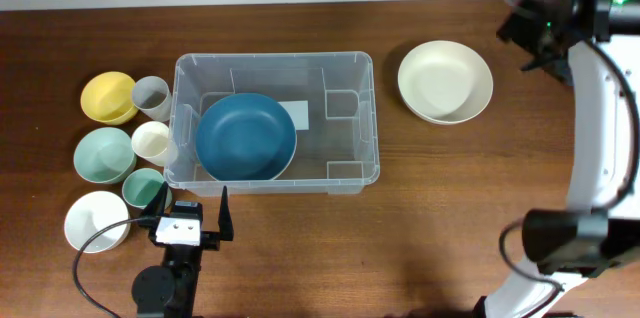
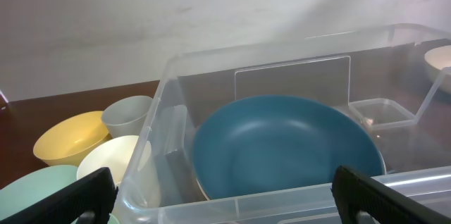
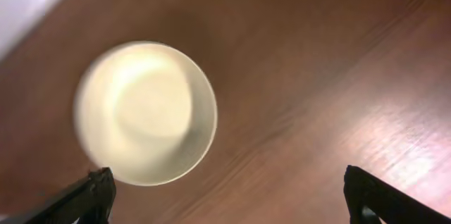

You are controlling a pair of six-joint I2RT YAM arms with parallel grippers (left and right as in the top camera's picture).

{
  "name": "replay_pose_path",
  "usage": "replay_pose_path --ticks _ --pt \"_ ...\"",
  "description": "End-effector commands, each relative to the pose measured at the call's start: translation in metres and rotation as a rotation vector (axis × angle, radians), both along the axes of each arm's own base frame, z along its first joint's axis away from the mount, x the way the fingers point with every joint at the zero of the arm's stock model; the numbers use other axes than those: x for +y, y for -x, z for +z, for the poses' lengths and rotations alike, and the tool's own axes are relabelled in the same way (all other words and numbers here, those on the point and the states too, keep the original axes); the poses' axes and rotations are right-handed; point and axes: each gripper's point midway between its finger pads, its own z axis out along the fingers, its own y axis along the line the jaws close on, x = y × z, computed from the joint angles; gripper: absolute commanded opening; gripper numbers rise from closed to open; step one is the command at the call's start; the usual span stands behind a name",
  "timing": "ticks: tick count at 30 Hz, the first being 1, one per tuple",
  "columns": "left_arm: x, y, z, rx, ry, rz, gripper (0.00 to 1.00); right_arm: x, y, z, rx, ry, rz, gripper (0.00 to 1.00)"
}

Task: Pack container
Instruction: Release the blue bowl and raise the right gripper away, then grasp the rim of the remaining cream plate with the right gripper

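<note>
The clear plastic container (image 1: 372, 108) stands left of the table's middle, with a white label (image 1: 296, 113) on its base. A dark blue bowl (image 1: 245, 138) lies inside its left half. My left gripper (image 1: 192, 214) is open and empty just in front of the container's near left corner. In the left wrist view its fingers (image 2: 222, 185) flank the near rim of the container (image 2: 282, 190), with the blue bowl (image 2: 282, 146) behind it. My right gripper (image 1: 540, 30) hangs open and empty to the right of a large cream bowl (image 1: 445, 81). In the right wrist view this gripper (image 3: 229, 196) is above the bowl (image 3: 144, 111).
Left of the container stand a yellow bowl (image 1: 108, 96), a grey cup (image 1: 152, 98), a cream cup (image 1: 152, 143), a mint bowl (image 1: 104, 154), a small teal cup (image 1: 143, 188) and a white bowl (image 1: 97, 221). The left arm's cable loops by the front edge.
</note>
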Motion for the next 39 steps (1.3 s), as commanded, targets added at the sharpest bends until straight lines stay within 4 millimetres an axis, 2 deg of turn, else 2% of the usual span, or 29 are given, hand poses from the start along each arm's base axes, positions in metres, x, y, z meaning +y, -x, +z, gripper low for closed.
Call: replay_pose_path --ticks 1,2,3,5,13,21,29,33,36,39 --pt "0.001 0.000 -0.001 0.001 -0.013 0.004 1.00 0.009 -0.004 -0.077 0.138 -0.176 0.067 0.98" --pt "0.001 0.000 -0.001 0.001 -0.013 0.004 1.00 0.012 -0.006 -0.091 0.144 -0.206 0.079 0.99" --pt "0.001 0.000 -0.001 0.001 -0.013 0.004 1.00 0.017 -0.009 -0.117 0.155 -0.239 0.099 0.99" --pt "0.001 0.000 -0.001 0.001 -0.013 0.004 1.00 0.022 -0.011 -0.145 0.165 -0.262 0.112 0.99" --pt "0.001 0.000 -0.001 0.001 -0.013 0.004 1.00 0.032 -0.009 -0.214 0.210 -0.324 0.120 1.00" --pt "0.001 0.000 -0.001 0.001 -0.013 0.004 1.00 0.042 -0.019 -0.242 0.216 -0.314 0.195 1.00" --pt "0.001 0.000 -0.001 0.001 -0.013 0.004 1.00 0.048 -0.027 -0.249 0.201 -0.309 0.210 0.99" --pt "0.001 0.000 -0.001 0.001 -0.013 0.004 1.00 0.048 -0.027 -0.252 0.203 -0.310 0.210 0.94" --pt "0.001 0.000 -0.001 0.001 -0.013 0.004 1.00 0.048 -0.028 -0.257 0.207 -0.311 0.209 0.85" --pt "0.001 0.000 -0.001 0.001 -0.013 0.004 1.00 0.048 -0.028 -0.265 0.214 -0.316 0.209 0.83"
